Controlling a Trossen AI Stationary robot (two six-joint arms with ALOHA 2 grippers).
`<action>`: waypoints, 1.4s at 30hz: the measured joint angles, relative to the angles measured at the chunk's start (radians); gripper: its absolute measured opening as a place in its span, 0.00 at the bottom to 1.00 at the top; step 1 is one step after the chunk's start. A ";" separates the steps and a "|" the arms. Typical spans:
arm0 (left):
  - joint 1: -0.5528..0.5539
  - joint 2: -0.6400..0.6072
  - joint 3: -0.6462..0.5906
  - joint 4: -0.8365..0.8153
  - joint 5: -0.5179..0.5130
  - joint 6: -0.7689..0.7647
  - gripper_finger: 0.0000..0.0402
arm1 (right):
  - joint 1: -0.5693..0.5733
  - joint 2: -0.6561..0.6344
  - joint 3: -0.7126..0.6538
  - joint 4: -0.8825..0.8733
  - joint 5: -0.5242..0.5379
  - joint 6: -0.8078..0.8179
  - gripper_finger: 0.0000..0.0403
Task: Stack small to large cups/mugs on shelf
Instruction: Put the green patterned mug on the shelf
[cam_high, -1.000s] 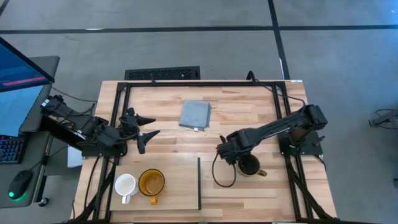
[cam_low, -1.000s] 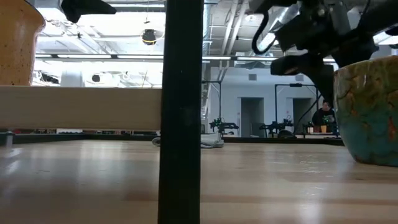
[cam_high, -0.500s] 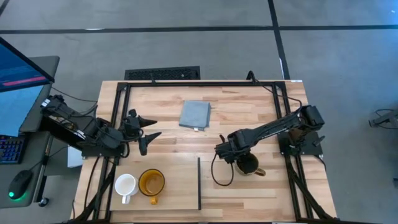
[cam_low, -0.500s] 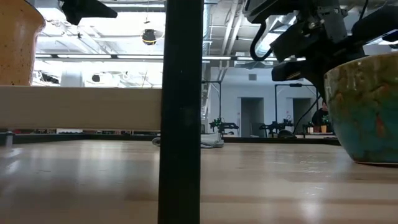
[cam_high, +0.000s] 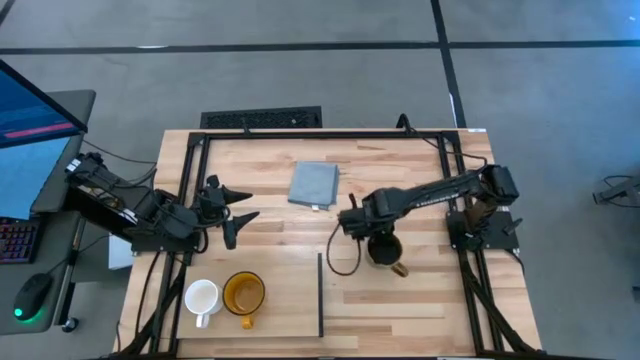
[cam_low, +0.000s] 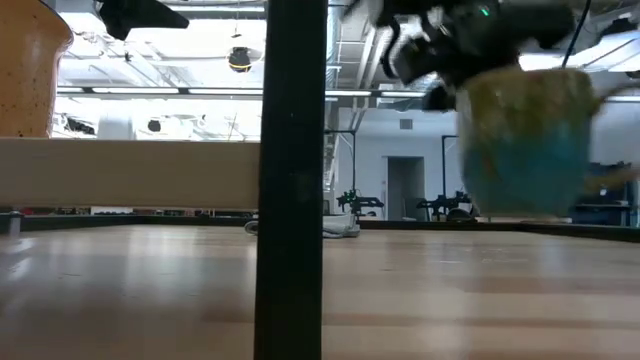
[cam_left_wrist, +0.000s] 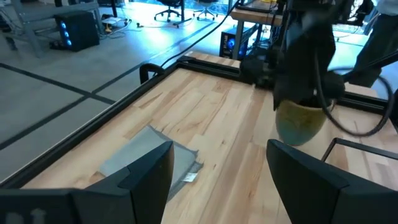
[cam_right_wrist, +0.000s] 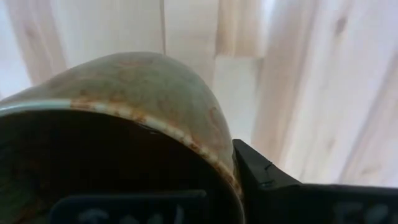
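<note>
1. Left claw (cam_high: 232, 213) hangs over the left part of the tabletop (cam_high: 400, 170) with its fingers spread wide and nothing between them; this arm only waits.
2. Below it, at the near left corner, the small white mug (cam_high: 202, 298) and the yellow-amber mug (cam_high: 243, 293) stand side by side on the shelf (cam_high: 280, 300), the pale panel whose thin black strip (cam_high: 320, 295) marks its right edge.
3. A grey-blue pad (cam_high: 314, 184) lies well apart near the far middle and plays no part.
4. To the right of the strip, the right claw (cam_high: 368, 226) is clamped on the rim of the teal-green mug (cam_high: 384, 247), one finger inside the bowl as the right wrist view shows.
5. In the low view that mug (cam_low: 527, 140) hangs clear of the tabletop, so I judge the step in hand to be the carry of the teal-green mug toward the shelf.
6. The next move calls for taking it leftward across the black strip and setting it down beside the yellow-amber mug, keeping it high enough to clear the strip and not knock the two mugs already there.
</note>
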 joint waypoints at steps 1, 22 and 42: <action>0.000 0.000 0.000 0.000 0.000 0.000 0.62 | -0.009 0.000 0.031 -0.018 0.000 0.001 0.10; 0.000 0.000 0.000 -0.023 -0.041 0.001 0.62 | -0.166 -0.001 0.696 -0.081 0.069 0.247 0.10; 0.000 -0.002 -0.001 -0.159 0.007 0.084 0.62 | 0.019 0.280 0.975 0.049 0.085 0.559 0.10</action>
